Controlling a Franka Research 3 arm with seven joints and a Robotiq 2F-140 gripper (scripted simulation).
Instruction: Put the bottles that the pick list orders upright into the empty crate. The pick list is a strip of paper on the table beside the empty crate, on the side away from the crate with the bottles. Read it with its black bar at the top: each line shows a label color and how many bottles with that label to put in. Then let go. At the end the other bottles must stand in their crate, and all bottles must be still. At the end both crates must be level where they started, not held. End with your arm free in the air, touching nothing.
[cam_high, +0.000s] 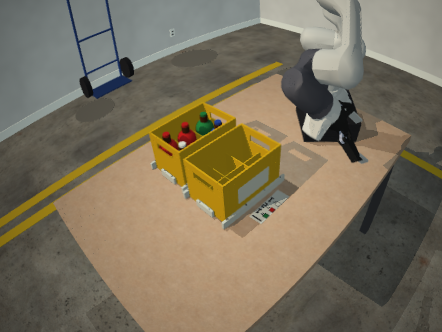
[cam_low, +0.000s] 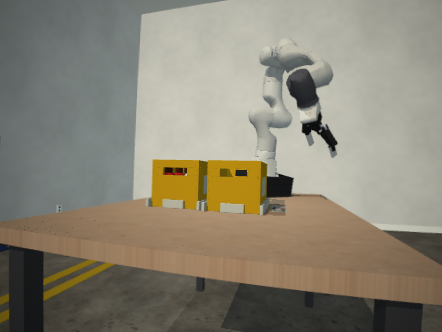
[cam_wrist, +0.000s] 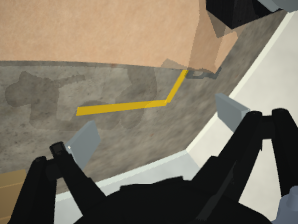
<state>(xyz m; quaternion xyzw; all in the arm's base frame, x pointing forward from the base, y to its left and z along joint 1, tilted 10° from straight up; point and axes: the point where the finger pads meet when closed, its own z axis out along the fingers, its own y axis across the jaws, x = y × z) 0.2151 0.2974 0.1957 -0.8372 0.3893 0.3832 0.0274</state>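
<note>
Fingers spread wide, nothing between, high above worktop (cam_high: 165, 250). Bottles (cam_high: 187, 134) inside far crate (cam_high: 167, 150) visible from top; exterior shows crate walls, with some red bottle through a handle cutout.

Light wooden table top (cam_high: 165, 250) on dark legs carries two yellow plastic crates side by side, touching: the bottle-filled crate (cam_high: 170, 150) at ten o'clock of the divided empty crate (cam_high: 250, 175). White paper pick list strip (cam_high: 270, 207) lies flat at the empty crate's four o'clock.

Grey walls (cam_high: 40, 45), mottled concrete floor (cam_high: 60, 290), yellow floor lines (cam_high: 125, 145), blue hand truck (cam_high: 100, 55).
</note>
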